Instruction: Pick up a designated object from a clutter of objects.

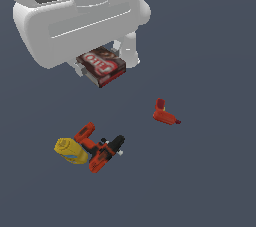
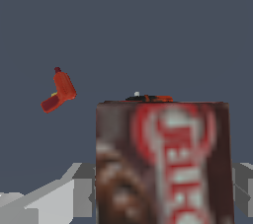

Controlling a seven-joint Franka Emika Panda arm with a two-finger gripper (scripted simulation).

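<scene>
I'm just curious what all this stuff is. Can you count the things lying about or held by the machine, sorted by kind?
Boxes: 1, the brown and red box held up in the gripper
Bottles: 1, the yellow bottle
Drills: 1, the red and black drill
Small L-shaped tools: 1, the red tool
Total: 4

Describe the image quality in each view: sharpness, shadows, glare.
Exterior view: flat, even lighting, no cast shadows or glare on the ground; the box held under the tool shows a readable label. Wrist view: the box fills the foreground, its lettering smeared and blocky; the red L-shaped tool looks sharper.
</scene>
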